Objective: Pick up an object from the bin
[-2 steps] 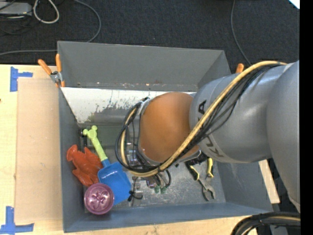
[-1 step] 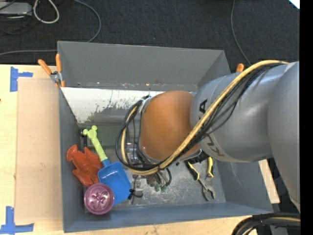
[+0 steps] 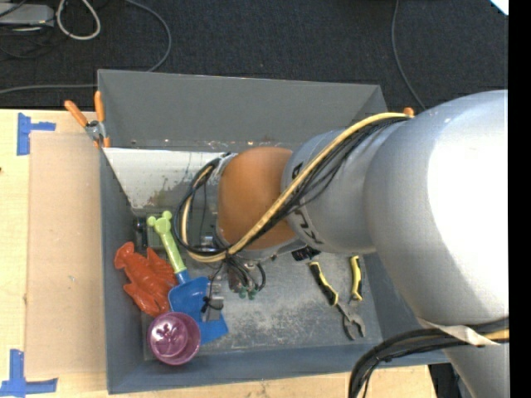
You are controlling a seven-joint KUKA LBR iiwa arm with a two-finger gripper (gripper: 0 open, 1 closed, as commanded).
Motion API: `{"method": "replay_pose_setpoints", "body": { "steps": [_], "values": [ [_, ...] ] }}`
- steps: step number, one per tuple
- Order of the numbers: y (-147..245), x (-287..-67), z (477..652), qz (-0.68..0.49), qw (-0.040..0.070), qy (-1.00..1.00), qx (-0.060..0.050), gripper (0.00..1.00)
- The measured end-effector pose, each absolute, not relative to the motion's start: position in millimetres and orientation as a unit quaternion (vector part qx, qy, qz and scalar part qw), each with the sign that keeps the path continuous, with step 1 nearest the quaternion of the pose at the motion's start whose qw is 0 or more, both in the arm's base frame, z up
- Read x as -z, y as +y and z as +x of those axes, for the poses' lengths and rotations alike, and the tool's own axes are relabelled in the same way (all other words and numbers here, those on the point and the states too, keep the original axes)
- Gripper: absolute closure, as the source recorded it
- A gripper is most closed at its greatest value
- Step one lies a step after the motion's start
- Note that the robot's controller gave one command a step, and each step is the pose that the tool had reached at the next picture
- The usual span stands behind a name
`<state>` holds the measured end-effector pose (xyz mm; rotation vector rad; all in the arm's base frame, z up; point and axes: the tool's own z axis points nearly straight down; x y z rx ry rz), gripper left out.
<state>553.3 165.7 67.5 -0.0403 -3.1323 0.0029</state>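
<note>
Camera view, obj under gripper: blue scoop (image 3: 187,295) w/ lime-green handle (image 3: 168,243). Lies flat on bin floor in near-left part of bin, handle running up toward far wall.
Gripper (image 3: 215,300): tip sits low over scoop's right half, dark parts overlapping the blue. Touching or just above: can't tell.
Grip state: can't tell, open vs closed not visible from this angle.
Left of scoop: red-orange plastic toy (image 3: 145,276), knobbly, lobster-like, right beside scoop's left edge.
Below scoop (nearer cam): round purple cup (image 3: 174,337), mouth tilted toward cam, pale leaf-like mark inside. Its rim overlaps scoop's lower-left corner.
Right of scoop: pliers (image 3: 338,293) w/ yellow-black grips, nose toward near wall, well apart from scoop on bare floor.
Up-left of scoop: small dark item (image 3: 139,235) just beside handle's end, kind unclear.
Bin (image 3: 249,110): grey metal. Floor right of scoop scuffed w/ pale dust specks. Lighter sloped panel behind scoop's handle.
Room: black carpet-like floor (image 3: 249,31) beyond bin's far wall, loose cables (image 3: 79,11) lying on it.
Arm (image 3: 431,214): big silver links enter from right, covering bin's right side. Orange wrist cover (image 3: 249,193) hangs above-right of scoop, angled down-left. Yellow + black cables (image 3: 332,143) run along arm and loop round the cover.
</note>
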Motion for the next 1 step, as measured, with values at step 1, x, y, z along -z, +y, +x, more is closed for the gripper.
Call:
{"method": "replay_pose_setpoints", "body": {
  "steps": [1],
  "values": [
    [175.9, -137.7, 555.0, -0.145, -0.004, -0.989, 0.003, 0.00]
  ]
}}
